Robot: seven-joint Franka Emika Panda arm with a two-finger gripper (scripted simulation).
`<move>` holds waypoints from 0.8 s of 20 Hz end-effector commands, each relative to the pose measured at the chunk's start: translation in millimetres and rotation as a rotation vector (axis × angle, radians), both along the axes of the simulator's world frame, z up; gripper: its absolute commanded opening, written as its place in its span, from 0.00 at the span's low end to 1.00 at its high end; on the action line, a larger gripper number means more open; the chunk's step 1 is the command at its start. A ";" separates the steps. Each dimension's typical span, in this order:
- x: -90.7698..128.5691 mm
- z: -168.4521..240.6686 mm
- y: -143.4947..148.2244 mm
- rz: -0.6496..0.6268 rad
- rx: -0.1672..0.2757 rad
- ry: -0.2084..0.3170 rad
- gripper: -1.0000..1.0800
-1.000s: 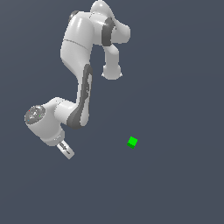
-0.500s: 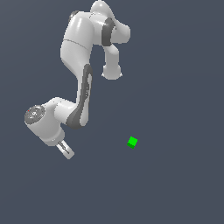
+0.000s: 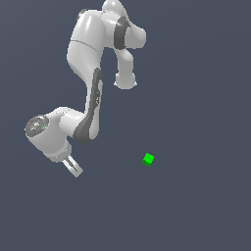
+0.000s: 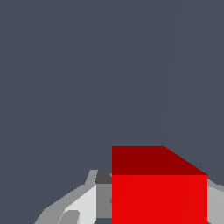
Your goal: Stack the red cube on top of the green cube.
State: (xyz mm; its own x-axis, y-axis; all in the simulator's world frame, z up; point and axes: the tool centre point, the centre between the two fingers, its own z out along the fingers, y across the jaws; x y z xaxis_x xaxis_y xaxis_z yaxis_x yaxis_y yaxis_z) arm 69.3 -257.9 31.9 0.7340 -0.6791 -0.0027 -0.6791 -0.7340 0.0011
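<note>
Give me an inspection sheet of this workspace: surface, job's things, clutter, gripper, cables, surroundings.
Surface: plain dark grey-blue floor, flat and unmarked.
Red cube: fills the lower part of the wrist view, sitting between the gripper's fingers; not visible in the exterior view, where the arm's wrist hides it.
Green cube: lies alone on the floor, toward the exterior view's right of the gripper, well apart from it, nothing on top.
Clutter: nothing seen.
Gripper: low over the floor at the exterior view's left; fingers flank the red cube, but contact cannot be confirmed.
Cables: nothing seen.
Surroundings: nothing seen beyond the white Panda arm.
</note>
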 end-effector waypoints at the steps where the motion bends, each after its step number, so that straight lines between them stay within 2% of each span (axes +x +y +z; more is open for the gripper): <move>1: 0.5 13.1 -0.1 0.000 -0.001 -0.002 0.00; 9: -0.1 68.8 0.0 0.000 0.000 -0.002 0.00; 16: 1.0 88.3 -0.6 0.000 -0.001 -0.003 0.00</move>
State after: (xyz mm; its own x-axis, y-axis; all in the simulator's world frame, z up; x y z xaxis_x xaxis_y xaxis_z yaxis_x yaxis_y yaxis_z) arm 70.2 -258.4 117.9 0.7339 -0.6792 0.0007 -0.6792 -0.7339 -0.0006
